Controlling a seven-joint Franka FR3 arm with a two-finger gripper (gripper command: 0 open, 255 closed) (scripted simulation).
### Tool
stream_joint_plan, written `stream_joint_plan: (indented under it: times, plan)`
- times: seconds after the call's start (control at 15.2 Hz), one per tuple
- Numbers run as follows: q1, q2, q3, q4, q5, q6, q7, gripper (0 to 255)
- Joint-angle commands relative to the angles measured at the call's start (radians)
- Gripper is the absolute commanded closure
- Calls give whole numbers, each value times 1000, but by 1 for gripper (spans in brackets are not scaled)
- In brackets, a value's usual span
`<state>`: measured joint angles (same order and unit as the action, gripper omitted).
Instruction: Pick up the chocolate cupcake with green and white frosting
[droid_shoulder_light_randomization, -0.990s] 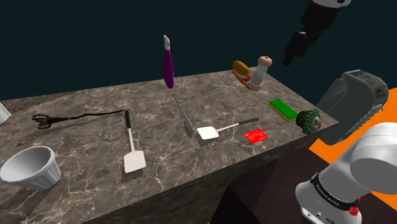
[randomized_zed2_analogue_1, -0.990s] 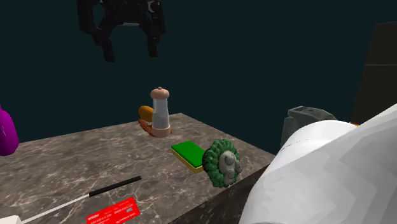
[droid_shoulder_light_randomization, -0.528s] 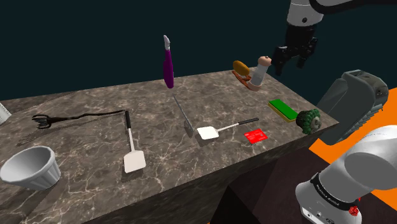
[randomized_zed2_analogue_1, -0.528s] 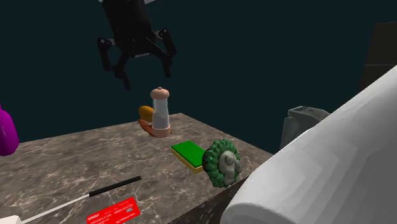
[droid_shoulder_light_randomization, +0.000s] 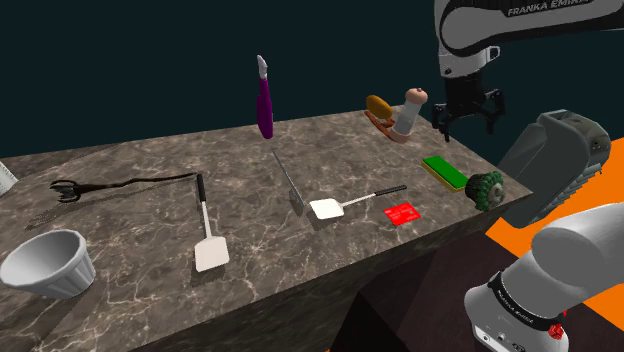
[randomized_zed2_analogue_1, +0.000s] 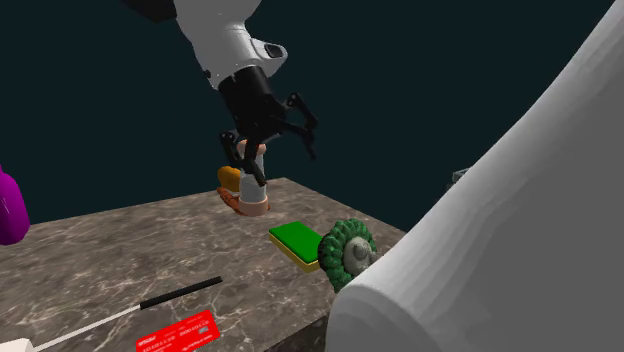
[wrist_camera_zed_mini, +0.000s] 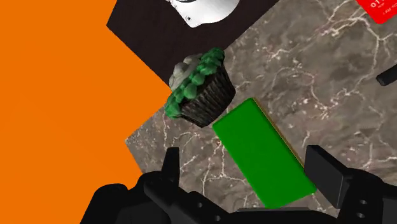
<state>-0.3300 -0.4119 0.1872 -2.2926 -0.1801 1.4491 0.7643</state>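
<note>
The chocolate cupcake (droid_shoulder_light_randomization: 487, 189) (randomized_zed2_analogue_1: 347, 256) (wrist_camera_zed_mini: 198, 89), dark with green and white frosting, lies on its side at the marble counter's corner, by the edge. My black gripper (droid_shoulder_light_randomization: 466, 122) (randomized_zed2_analogue_1: 272, 140) (wrist_camera_zed_mini: 248, 175) hangs open in the air above that end of the counter, with nothing between its fingers. In the wrist view a green sponge (wrist_camera_zed_mini: 263, 154) lies under the gripper, and the cupcake sits just beyond it, touching no finger.
The green sponge (droid_shoulder_light_randomization: 443, 171) (randomized_zed2_analogue_1: 296, 243) lies beside the cupcake. A pepper mill (droid_shoulder_light_randomization: 408, 111) (randomized_zed2_analogue_1: 251, 178) stands close behind the gripper. A red card (droid_shoulder_light_randomization: 403, 212), two spatulas (droid_shoulder_light_randomization: 209, 235), a purple bottle (droid_shoulder_light_randomization: 264, 100) and a white bowl (droid_shoulder_light_randomization: 50, 262) lie further along. Orange floor (wrist_camera_zed_mini: 57, 102) lies past the edge.
The gripper has come down from high above the counter to just above the pepper mill's height, over the sponge end. It stays open. The cupcake has not moved.
</note>
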Motion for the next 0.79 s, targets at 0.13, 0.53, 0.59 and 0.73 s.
stream_joint_plan:
  times: [0.13, 0.53, 0.59, 0.73]
  plan:
    - [-89, 63, -15, -44, -1, -56, 233, 0]
    - [-154, 106, -36, -111, 13, -54, 405, 0]
    - [-154, 112, -36, -119, 13, -40, 408, 0]
    - [-154, 124, -36, -136, 12, -12, 414, 0]
